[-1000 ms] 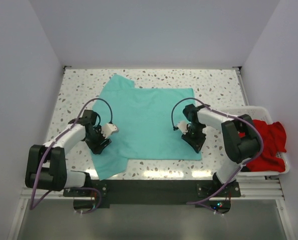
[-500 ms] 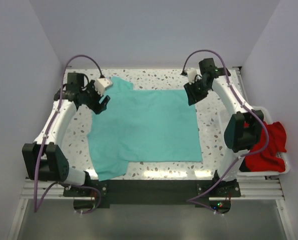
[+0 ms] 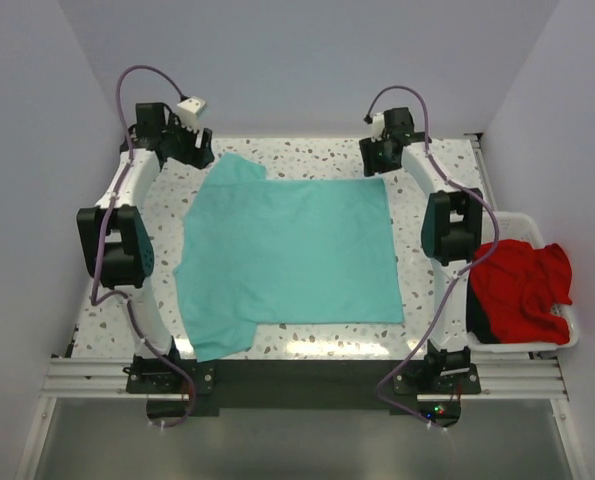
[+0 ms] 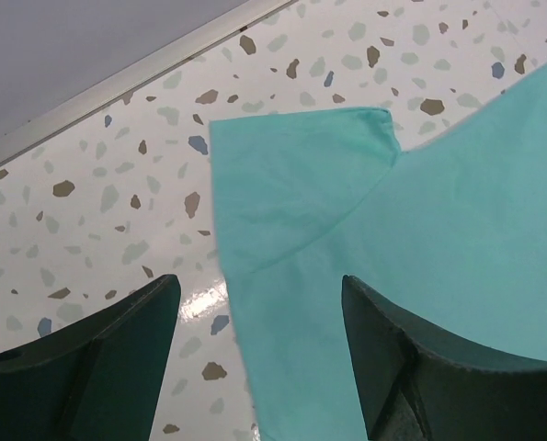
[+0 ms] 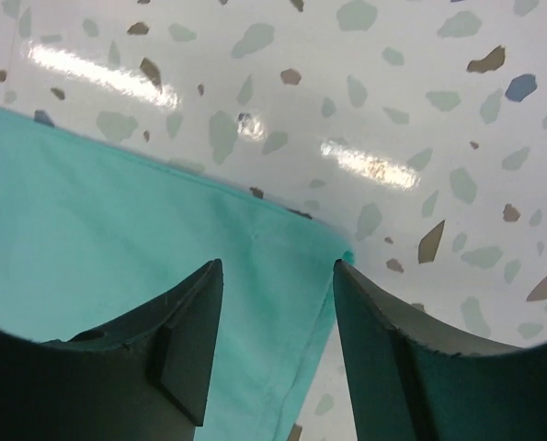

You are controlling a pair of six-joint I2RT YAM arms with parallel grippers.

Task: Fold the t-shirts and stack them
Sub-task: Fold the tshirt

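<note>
The teal t-shirt (image 3: 287,250) lies spread flat on the speckled terrazzo table (image 3: 317,155), its hem toward the right side and its sleeves at the left side. The left gripper (image 3: 199,155) hangs at the far left corner, above the shirt's far sleeve (image 4: 296,179), its jaws spread wide with nothing between them. The right gripper (image 3: 380,158) hangs over the shirt's far right corner (image 5: 333,243), jaws parted and gripping nothing. The fingertips show in both wrist views, and neither gripper is pinching the cloth. The red t-shirt (image 3: 522,290) sits crumpled in a white basket (image 3: 575,338) at the table's right edge, well apart from the teal one.
</note>
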